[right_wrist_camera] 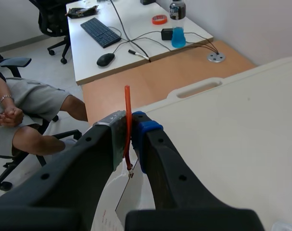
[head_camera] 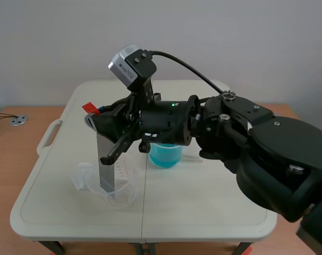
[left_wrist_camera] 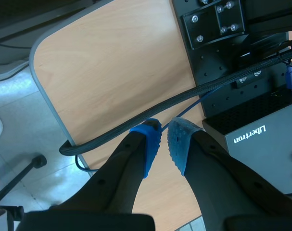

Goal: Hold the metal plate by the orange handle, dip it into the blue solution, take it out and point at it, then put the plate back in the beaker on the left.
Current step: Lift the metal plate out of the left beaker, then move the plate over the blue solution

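mostly hidden plate, clamped by its handle

right pincer is clamped on the orange handle, a thin red strip pinched upright between its two pads. from the wrist view the metal plate itself is almost wholly covered by the fingers. only the scene view shows it, hanging straight down beneath the pincer, its lower end inside the clear beaker that sits directly below. whether the plate's edge touches the beaker's floor cannot be told. the beaker of blue solution stands behind the pincer's wrist, its upper part blocked by the arm. both beakers are on the white table.

left pincer is out of the scene view. its own camera shows its blue pads drawn together on nothing, with just a sliver between the tips. ahead of it lie a braided black cable and a wooden surface.
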`<action>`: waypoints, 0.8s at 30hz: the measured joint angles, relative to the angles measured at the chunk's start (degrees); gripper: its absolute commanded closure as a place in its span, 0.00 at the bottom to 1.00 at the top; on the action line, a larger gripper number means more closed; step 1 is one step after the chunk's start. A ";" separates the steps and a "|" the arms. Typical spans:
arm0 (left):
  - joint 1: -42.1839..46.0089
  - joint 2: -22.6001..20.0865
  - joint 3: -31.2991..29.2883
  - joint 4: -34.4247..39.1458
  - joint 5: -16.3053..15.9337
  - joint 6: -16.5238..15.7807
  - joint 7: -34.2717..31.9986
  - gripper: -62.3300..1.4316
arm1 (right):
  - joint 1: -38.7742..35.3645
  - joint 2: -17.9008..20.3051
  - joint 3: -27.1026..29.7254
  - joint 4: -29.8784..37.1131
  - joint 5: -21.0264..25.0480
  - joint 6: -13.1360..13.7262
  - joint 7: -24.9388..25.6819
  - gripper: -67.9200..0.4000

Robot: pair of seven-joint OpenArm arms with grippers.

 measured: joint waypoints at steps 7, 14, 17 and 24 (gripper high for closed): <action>-0.02 0.00 0.00 0.00 0.00 -0.02 0.00 0.83 | 0.00 3.54 0.00 7.76 0.00 0.00 0.00 0.98; -0.02 0.00 0.00 0.00 0.00 -0.02 0.00 0.83 | 0.00 7.32 0.00 15.45 0.02 0.17 0.00 0.98; -0.02 0.00 0.00 0.00 0.00 -0.02 -0.02 0.83 | 0.00 8.90 0.00 18.25 0.04 0.17 0.00 0.98; -0.63 0.00 0.00 0.00 0.00 -0.04 -0.02 0.83 | 0.00 12.02 0.31 22.64 2.01 0.17 0.00 0.98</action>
